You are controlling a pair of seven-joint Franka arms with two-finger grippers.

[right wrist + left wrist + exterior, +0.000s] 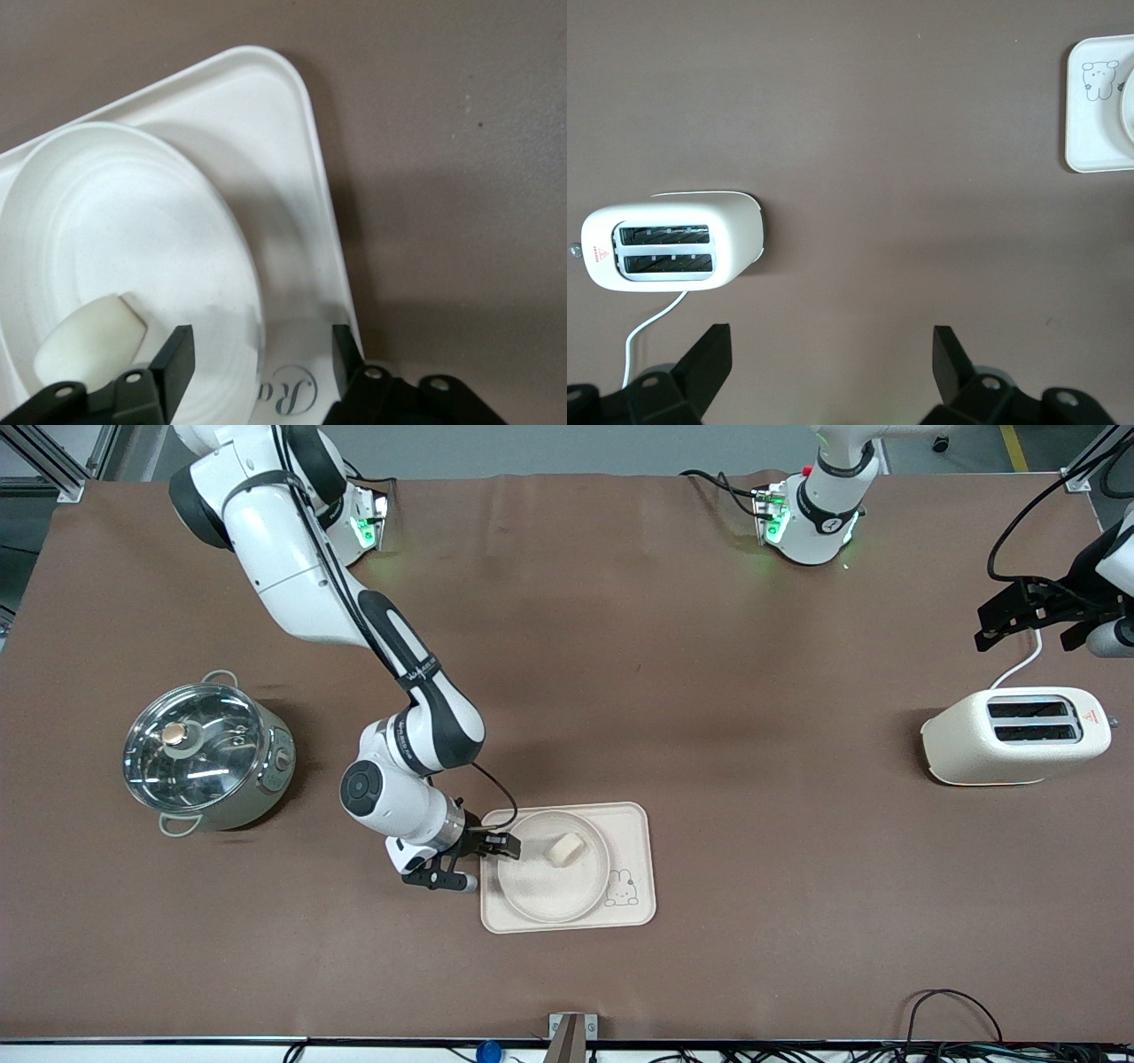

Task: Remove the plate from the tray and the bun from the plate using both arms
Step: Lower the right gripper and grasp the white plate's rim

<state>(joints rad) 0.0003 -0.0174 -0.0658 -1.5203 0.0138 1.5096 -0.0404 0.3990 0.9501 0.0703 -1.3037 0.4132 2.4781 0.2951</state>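
The round cream plate (540, 886) lies on the rectangular tray (633, 828), and the small pale bun (564, 849) lies on the plate. My right gripper (507, 847) is low at the plate's rim on the side toward the right arm's end. In the right wrist view the right gripper (260, 359) is open, with one finger over the plate (124, 230) near the bun (89, 341) and the other over the tray (266, 115). My left gripper (1019, 615) is open and empty, held high over the table beside the toaster; it also shows in the left wrist view (833, 354).
A white two-slot toaster (1014, 735) with its cord stands at the left arm's end; it also shows in the left wrist view (673, 246). A steel pot with a glass lid (208, 757) stands at the right arm's end. Cables hang along the table's front edge.
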